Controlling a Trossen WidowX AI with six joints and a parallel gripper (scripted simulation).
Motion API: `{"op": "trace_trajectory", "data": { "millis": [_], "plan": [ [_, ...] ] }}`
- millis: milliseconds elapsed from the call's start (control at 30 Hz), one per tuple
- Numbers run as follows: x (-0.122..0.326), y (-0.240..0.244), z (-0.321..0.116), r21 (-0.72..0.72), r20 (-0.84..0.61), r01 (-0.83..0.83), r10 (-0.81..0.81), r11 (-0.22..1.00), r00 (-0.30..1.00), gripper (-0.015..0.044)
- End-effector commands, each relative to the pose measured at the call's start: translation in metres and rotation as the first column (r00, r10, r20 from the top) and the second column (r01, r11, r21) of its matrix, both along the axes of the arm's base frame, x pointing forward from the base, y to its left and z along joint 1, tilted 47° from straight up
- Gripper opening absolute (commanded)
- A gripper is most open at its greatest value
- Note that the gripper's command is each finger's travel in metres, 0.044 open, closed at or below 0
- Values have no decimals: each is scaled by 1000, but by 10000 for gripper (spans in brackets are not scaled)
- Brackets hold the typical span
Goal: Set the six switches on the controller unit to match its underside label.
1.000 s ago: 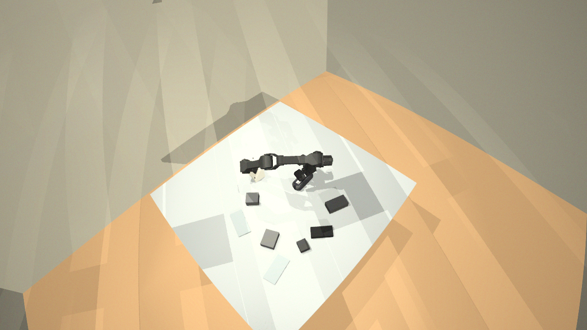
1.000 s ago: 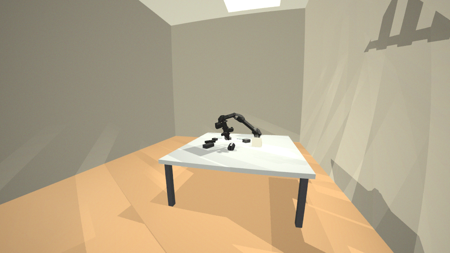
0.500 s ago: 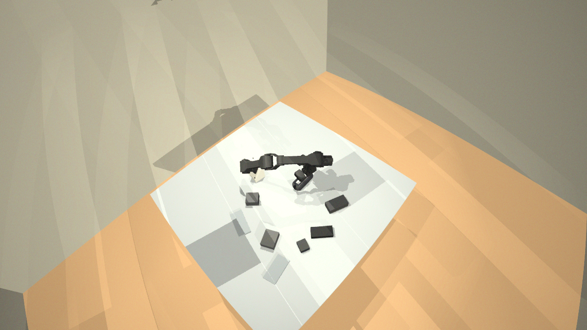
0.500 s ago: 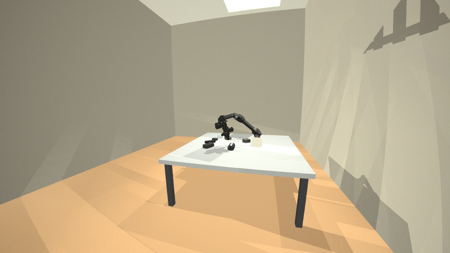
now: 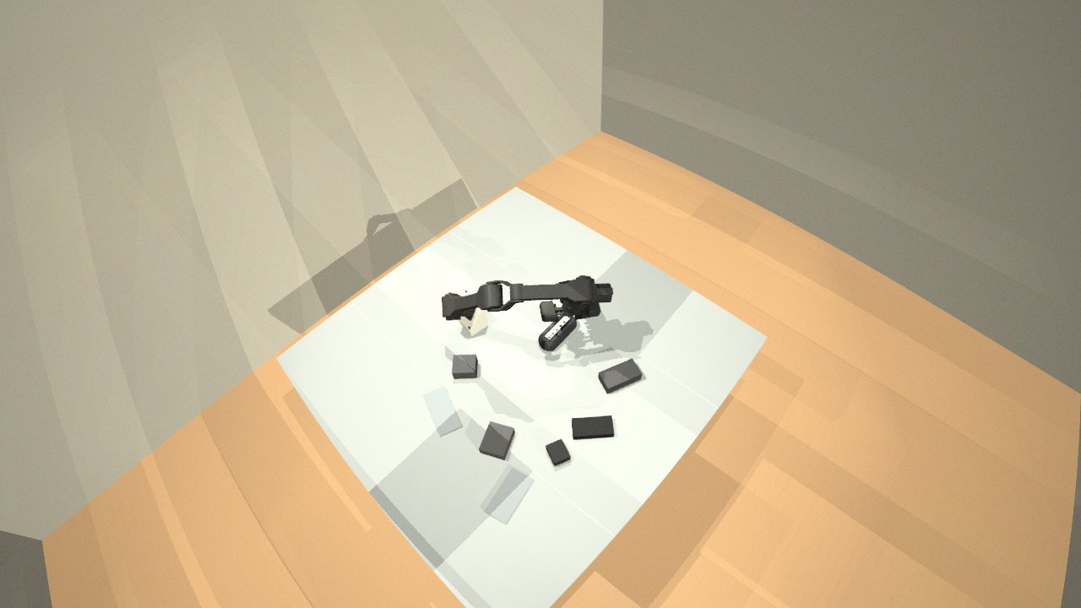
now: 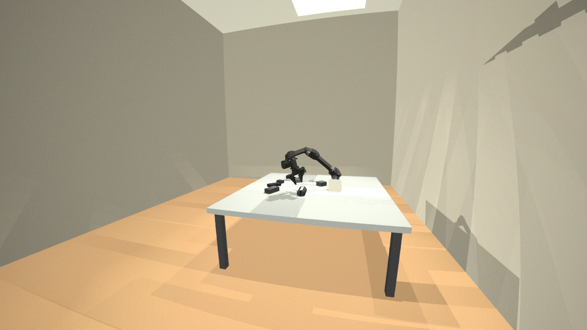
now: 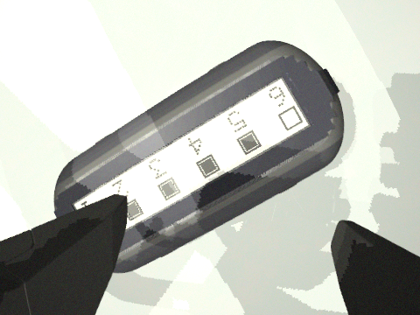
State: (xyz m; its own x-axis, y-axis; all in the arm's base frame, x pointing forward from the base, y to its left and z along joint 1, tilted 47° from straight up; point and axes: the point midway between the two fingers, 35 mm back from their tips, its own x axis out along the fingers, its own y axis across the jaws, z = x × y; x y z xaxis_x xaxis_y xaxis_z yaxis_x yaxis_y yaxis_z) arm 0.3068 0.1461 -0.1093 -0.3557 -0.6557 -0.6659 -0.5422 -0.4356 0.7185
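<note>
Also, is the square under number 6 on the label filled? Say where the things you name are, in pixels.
No, in the wrist view the number 6 square on the label [image 7: 267,122] is only an outline with white inside.

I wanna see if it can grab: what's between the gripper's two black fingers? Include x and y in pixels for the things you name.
Part of the dark grey rounded controller unit [image 5: 549,341] [image 6: 301,191] [image 7: 175,127], seen in the wrist view.

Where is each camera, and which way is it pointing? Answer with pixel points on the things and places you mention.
Top: high above, looking down on the table [image 5: 680,339] [image 6: 348,209]; most of the arm [image 5: 544,291] [image 6: 320,159] shows.
Exterior: off one side, looking across it; arm and gripper [image 6: 299,183] [image 7: 234,223] show.
Wrist: on the arm near the gripper, facing past its open fingertips to the labelled unit [image 5: 552,341] [image 6: 301,191] [image 7: 197,118].
Top and exterior share table, arm and unit.
</note>
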Motion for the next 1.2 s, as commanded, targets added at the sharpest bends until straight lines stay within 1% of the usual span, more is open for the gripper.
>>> {"op": "trace_trajectory", "data": {
  "millis": [0,33,167,300,467,633,767,900,1033,1167],
  "plan": [
    [-1,3,0,-64,166,134,-122,989,978,420],
    [-1,3,-1,-76,207,171,-152,982,967,440],
    [-3,5,-3,-108,367,317,-259,942,893,440],
    [-5,7,-5,-109,520,460,-344,881,782,440],
    [-7,8,-7,-70,689,622,-414,780,596,440],
    [-9,10,-10,13,818,753,-440,658,370,440],
    [-11,11,-12,106,887,828,-429,551,172,440],
    [-13,13,-14,216,920,872,-390,440,-31,440],
    [-16,14,-16,338,917,881,-325,331,-230,440],
    [-18,15,-18,466,878,855,-236,227,-416,440]
  ]
}}
